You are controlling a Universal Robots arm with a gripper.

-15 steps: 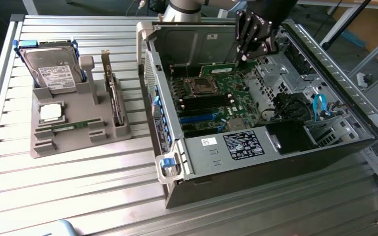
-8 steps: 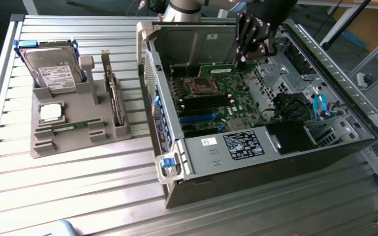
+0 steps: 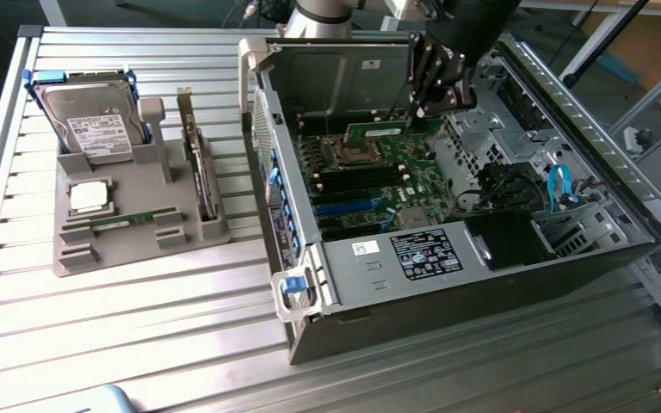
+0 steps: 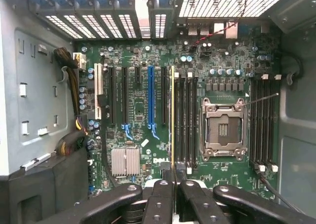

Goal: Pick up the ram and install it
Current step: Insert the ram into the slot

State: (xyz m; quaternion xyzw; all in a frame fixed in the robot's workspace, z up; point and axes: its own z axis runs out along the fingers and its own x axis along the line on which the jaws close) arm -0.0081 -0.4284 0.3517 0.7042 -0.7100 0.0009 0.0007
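One computer case [image 3: 446,327] lies on its side across the middle of the tabletop [image 3: 135,344], reaching toward the near edge. Its panel is off and the board faces up, likely so the slots can be reached from above. Beside it, toward the tabletop's edge on the exterior view's left, sits one grey holder [image 3: 135,245]; its pockets seem meant to keep each part in a known pose for picking. In it, near end to far: one thin green stick [image 3: 130,220] lying flat, one square processor chip [image 3: 87,196], one expansion card [image 3: 199,172] standing on edge, one hard drive [image 3: 95,120] propped up. Farther back, over the board's far end, one hand [image 4: 174,174] is clenched on the ram [image 4: 172,115], pinching its flat faces. In the wrist view the ram is edge-on, parallel to the memory slots [image 4: 186,120] and over the side of that bank nearest the expansion slots. I judge it is held so to let its lower edge drop straight in. Whether it touches a slot, cannot tell. Two banks of black memory slots flank one empty processor socket [image 4: 223,130]. Beyond them are one blue slot [image 4: 151,100] and one white slot [image 4: 98,88].
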